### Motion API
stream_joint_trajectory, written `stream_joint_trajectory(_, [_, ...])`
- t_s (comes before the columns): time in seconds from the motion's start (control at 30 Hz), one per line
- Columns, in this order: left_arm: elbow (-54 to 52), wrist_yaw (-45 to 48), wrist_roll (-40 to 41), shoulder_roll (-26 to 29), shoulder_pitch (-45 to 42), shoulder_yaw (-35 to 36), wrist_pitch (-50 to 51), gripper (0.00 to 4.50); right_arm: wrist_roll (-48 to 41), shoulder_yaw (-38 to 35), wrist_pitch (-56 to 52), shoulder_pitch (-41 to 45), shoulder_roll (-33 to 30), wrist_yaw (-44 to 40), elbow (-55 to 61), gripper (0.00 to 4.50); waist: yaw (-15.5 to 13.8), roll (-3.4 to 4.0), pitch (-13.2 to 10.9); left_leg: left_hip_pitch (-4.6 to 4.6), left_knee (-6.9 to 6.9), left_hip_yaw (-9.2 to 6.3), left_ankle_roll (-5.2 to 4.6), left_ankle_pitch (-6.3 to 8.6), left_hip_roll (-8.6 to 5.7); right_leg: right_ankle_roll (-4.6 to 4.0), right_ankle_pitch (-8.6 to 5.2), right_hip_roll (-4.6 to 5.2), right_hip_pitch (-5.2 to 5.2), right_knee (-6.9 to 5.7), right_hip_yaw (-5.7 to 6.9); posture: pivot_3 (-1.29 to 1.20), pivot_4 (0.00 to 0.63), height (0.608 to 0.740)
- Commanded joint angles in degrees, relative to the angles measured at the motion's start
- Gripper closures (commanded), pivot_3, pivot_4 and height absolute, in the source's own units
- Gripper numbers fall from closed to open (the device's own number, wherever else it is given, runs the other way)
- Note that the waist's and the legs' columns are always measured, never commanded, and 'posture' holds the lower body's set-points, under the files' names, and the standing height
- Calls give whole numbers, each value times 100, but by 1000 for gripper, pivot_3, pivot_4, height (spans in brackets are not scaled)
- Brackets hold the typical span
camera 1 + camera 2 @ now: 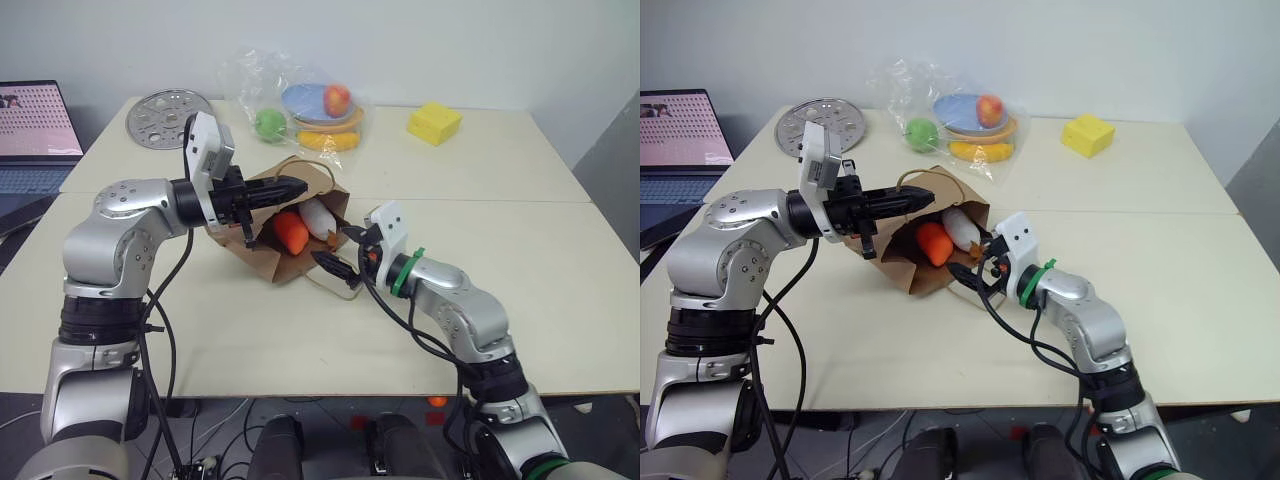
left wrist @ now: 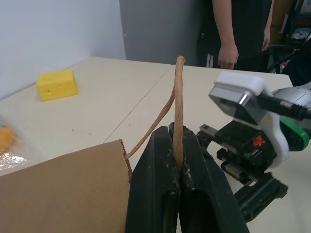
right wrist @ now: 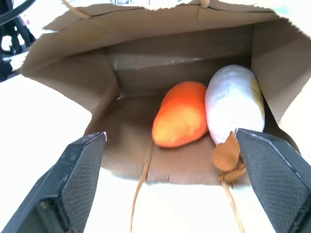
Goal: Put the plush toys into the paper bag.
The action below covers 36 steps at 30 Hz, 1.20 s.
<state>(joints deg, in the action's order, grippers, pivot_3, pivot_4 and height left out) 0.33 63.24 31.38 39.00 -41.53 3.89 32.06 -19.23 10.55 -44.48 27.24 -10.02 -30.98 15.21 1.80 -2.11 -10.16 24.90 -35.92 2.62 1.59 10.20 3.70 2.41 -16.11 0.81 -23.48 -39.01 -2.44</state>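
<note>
Orange carrot plush (image 3: 181,120) and white roundish plush (image 3: 232,104) lie inside your brown kraft paper bag (image 1: 262,262) at frame centre, so you look finished: left gripper (image 2: 176,180) pinches its twine handle (image 2: 179,111), right gripper (image 3: 170,187) gapes empty.

text: none legible | labels: none | brands: none | numbers: none | signs: none

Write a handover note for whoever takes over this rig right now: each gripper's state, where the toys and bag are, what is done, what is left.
Left gripper: jaws shut on the twine handle, holding it up.
Right gripper: jaws open, empty, at the bag mouth.
Orange carrot toy and white-yellow toy: side by side inside the bag lying on the table.
Done: both toys bagged.
Left: probably release the handle and draw both arms clear.
</note>
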Motion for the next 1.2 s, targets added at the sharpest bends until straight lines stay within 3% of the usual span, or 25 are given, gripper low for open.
stream_joint_trajectory(0.03, [-45, 35, 11, -17, -71, 32, -124, 4500, 3, 368, -96, -187, -365, -323, 190, 64, -1, -2, 1, 0, 0, 1, 0, 0, 0, 0, 0, 0, 0, 1, -1, 0, 150, 740])
stream_joint_trajectory(0.3, [-18, 48, -16, -46, -117, 3, -140, 4500, 585, 1100, 526, -136, -663, -604, -518, 64, 3, -2, 1, 0, -4, 5, -1, 0, -2, 1, -1, -1, 1, 3, -5, 0, 150, 740])
stream_joint_trajectory(0.37, [-40, 34, -16, -44, -107, 1, -132, 4500, 731, 1175, 658, -101, -674, -583, -701, 432, 2, -2, 1, 0, -4, 5, 0, 0, -2, 1, -1, -1, 0, 3, -5, 0, 150, 740])
stream_joint_trajectory(0.47, [-99, 21, 6, -26, -74, 22, -105, 4500, 926, 1280, 909, -86, -712, -611, -814, 1355, 1, -2, 1, 0, -5, 4, 0, 0, -2, 1, -1, -1, 1, 3, -4, 0, 150, 740])
stream_joint_trajectory(0.73, [-117, -23, 8, -19, -52, 49, -110, 4500, 1142, 1130, 1279, -199, -744, -519, -1008, 4349, 0, -2, 1, 0, -4, 4, 0, 0, -2, 1, -1, -1, 1, 3, -3, 0, 150, 740])
stream_joint_trajectory(0.87, [-90, -53, -16, -30, -58, 54, -140, 4500, 1205, 936, 1438, -158, -670, -324, -976, 4432, 0, -2, 1, 0, -5, 5, 0, 0, -2, 1, -1, -1, 1, 3, -5, 0, 150, 740])
stream_joint_trajectory(0.97, [50, -314, -198, -190, -177, 56, -400, 4500, 924, 327, 1357, -188, -496, 15, -259, 4432, -9, -2, 1, 1, -5, 4, 0, 0, -2, 1, -1, -1, 0, 2, -5, 0, 150, 740])
stream_joint_trajectory(1.2, [1388, -858, -958, -976, -1109, -205, -1595, 4500, 1261, -71, 1637, 29, -745, 354, 960, 4432, -53, -4, 2, 1, -9, 2, 0, 0, -5, 2, 0, -1, 6, 4, -1, 0, 150, 740])
